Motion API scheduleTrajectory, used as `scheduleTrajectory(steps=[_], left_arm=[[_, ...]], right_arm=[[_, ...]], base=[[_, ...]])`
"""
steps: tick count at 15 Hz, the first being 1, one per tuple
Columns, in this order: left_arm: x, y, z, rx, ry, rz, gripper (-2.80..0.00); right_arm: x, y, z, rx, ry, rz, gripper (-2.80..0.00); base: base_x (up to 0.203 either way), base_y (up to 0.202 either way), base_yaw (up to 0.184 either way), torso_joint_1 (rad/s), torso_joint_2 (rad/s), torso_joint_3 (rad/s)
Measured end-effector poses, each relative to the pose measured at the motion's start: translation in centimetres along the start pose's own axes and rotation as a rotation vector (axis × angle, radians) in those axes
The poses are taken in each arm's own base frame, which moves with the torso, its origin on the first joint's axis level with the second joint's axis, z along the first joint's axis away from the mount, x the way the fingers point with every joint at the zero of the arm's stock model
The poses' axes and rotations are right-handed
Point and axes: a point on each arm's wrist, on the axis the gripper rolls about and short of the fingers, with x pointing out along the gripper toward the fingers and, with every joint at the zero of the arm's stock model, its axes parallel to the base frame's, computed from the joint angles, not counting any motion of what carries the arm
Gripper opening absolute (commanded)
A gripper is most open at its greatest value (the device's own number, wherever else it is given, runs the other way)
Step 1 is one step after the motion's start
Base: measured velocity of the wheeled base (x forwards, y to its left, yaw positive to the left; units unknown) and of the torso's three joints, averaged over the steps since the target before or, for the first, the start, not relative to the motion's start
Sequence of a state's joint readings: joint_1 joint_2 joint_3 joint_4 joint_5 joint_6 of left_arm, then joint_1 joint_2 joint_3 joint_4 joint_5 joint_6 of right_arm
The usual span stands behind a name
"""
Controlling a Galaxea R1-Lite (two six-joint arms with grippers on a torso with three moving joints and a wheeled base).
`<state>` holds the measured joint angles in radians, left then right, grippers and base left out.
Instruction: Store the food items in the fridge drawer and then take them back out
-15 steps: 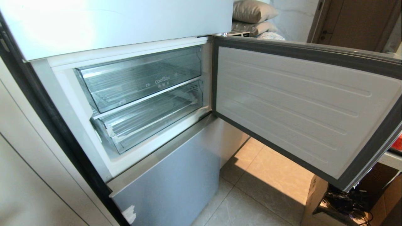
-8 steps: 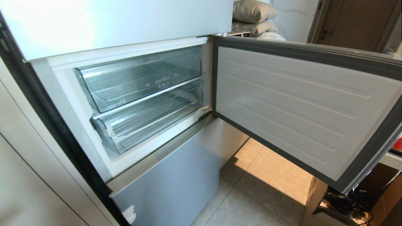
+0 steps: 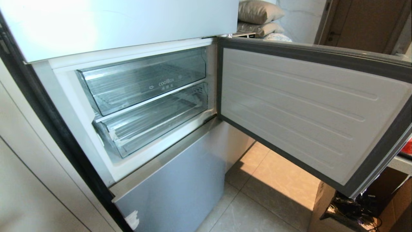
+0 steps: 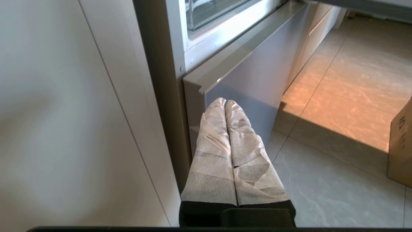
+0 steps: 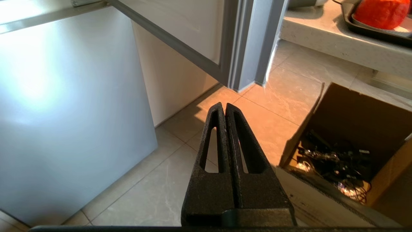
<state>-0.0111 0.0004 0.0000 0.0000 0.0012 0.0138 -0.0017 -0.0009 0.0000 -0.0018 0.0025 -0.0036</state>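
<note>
The fridge drawer (image 3: 151, 124), the lower of two clear bins, sits pushed in behind the open fridge door (image 3: 305, 109) and looks empty. One orange-red round food item (image 5: 379, 11) lies on a dark tray (image 5: 386, 33) on a counter to the right; only part of it shows. It appears as a red patch (image 3: 408, 146) at the head view's right edge. My left gripper (image 4: 225, 101), wrapped in white tape, is shut and hangs low before the pale-blue bottom panel (image 4: 251, 80). My right gripper (image 5: 224, 105) is shut over the floor below the door. Neither holds anything.
The upper clear bin (image 3: 145, 80) with faint lettering is also shut. The open door juts out to the right at chest height. An open cardboard box (image 5: 347, 138) of cables stands on the tiled floor under the counter (image 5: 322, 35). A pale cabinet wall (image 4: 64, 112) runs on the left.
</note>
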Motion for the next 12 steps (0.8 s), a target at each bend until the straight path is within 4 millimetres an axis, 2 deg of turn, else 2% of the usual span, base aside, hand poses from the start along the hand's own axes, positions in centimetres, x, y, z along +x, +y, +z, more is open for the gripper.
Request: scheduleTrajectory(steps=[12], left_arm=[[0.0, 0.0, 0.0, 0.0, 0.0, 0.001, -2.8]], right_arm=[[0.0, 0.0, -0.01, 0.001, 0.0, 0.0, -2.8]], base=[[0.002, -0.006, 0.173, 0.003, 0.0, 0.002]])
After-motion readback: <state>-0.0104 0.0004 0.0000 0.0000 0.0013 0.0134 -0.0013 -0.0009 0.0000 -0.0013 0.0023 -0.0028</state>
